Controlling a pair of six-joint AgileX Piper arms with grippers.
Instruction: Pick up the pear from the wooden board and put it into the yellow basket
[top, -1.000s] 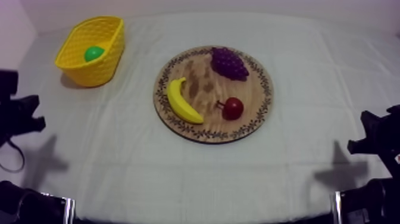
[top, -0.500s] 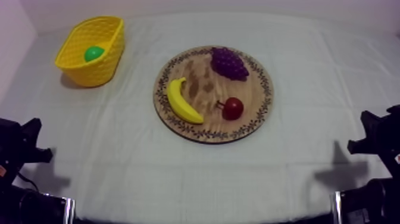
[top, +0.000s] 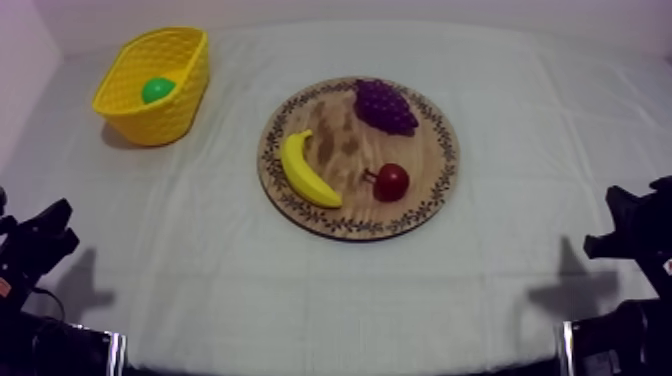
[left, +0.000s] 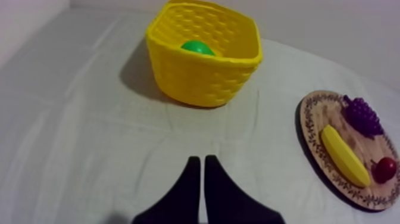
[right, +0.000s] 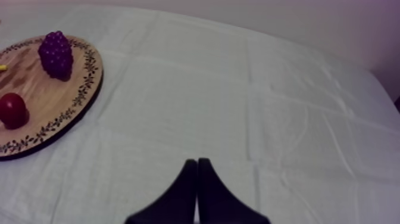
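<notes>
Both fingers of the left gripper (left: 199, 159) are lying together as a narrow black wedge, clenched on nothing. This gripper is hanging low by the near left corner of the grey-white cloth-covered table (top: 330, 290) and pointing toward the basket. The right gripper (right: 196, 161) is likewise closed on nothing, its two black fingers pressed into one wedge. It is sitting low at the table's right edge near the near corner, well apart from the board.

Ahead of the left gripper, a yellow plastic basket with a lattice-patterned wall (top: 150, 122) is standing upright by the far left corner of the table. A small rounded green toy fruit (top: 157, 90) is lying inside it, below the rim. So little of it is showing that its shape is hard to judge, but it is probably the pear.

A round wooden board with a dark leaf-patterned rim (top: 425, 150) is lying flat near the middle of the table, well apart from the basket. On the board, a curved yellow toy banana (top: 305, 170) is lying along the left side. A purple bunch of toy grapes (top: 385, 105) is sitting by the far rim. A small red fruit with a dark stem (top: 391, 181) is resting toward the near right, just beside the banana's tip without touching it.
</notes>
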